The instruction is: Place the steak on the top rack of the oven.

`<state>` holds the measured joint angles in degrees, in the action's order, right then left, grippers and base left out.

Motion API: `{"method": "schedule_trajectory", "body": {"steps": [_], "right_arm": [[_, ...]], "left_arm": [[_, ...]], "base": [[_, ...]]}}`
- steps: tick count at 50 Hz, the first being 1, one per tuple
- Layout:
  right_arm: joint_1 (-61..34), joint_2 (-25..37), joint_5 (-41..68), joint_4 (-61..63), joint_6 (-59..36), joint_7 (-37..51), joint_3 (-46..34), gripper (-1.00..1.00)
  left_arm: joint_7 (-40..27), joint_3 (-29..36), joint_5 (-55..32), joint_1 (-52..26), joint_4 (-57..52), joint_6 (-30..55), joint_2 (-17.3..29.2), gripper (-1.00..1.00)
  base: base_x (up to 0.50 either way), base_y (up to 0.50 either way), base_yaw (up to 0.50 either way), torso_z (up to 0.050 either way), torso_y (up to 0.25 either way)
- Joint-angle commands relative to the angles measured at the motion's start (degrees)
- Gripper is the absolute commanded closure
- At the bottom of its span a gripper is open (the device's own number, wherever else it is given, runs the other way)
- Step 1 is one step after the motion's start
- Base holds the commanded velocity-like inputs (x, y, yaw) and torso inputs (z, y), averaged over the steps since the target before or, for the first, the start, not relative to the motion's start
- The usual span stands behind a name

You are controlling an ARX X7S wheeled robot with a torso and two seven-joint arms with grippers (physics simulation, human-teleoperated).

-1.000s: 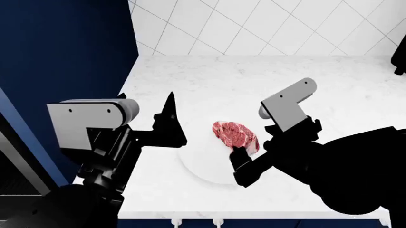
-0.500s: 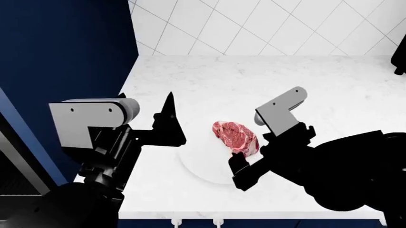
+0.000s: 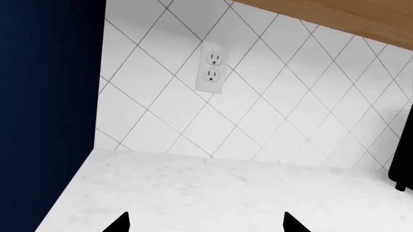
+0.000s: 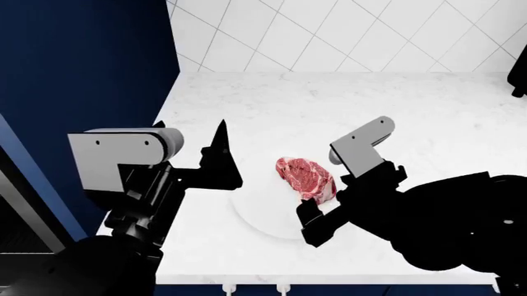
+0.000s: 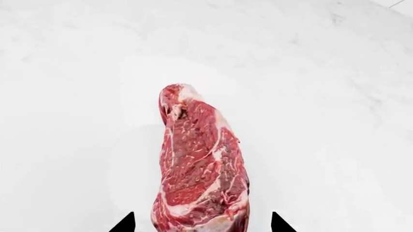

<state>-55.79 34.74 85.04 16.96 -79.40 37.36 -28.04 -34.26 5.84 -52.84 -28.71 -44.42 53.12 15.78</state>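
Observation:
The steak [image 4: 307, 177], red-pink with white fat, lies on a round white plate [image 4: 261, 221] on the white marble counter. My right gripper [image 4: 315, 206] is at the steak's near end. In the right wrist view the steak [image 5: 200, 164] runs between the two black fingertips [image 5: 125, 223], with a gap on each side, so the jaws are open around it. My left gripper [image 4: 221, 161] is open and empty, held above the counter to the left of the plate; its fingertips [image 3: 121, 223] have nothing between them. The oven and its top rack are partly in view at the lower left edge of the head view.
A dark blue cabinet side [image 4: 82, 68] bounds the counter on the left. White tiled backsplash with an outlet [image 3: 213, 72] runs behind, under a wooden cabinet [image 3: 335, 17]. A black object [image 4: 519, 80] stands at the far right. The counter's front edge [image 4: 329, 280] is close to me.
My right wrist has dropped a little and turned, bringing the gripper closer around the steak's near end. The steak and the left arm have hardly moved.

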Motion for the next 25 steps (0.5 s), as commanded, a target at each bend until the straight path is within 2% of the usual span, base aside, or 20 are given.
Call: {"method": "schedule_trajectory", "body": {"steps": [1, 25], "right_arm": [[0.14, 0.12, -2.09, -0.69, 1.31, -2.13, -1.43, -1.0], [0.94, 0.63, -2.62, -1.16, 2.66, -2.68, -3.05, -1.0]], "left_arm": [[0.26, 0.72, 0.52, 0.07, 0.56, -0.8, 0.26, -1.0], [0.5, 1.52, 0.82, 0.6, 1.0, -2.18, 0.86, -1.0]], "base": [[0.0, 0.0, 0.0, 0.0, 0.0], [0.0, 0.0, 0.0, 0.0, 0.0]]}}
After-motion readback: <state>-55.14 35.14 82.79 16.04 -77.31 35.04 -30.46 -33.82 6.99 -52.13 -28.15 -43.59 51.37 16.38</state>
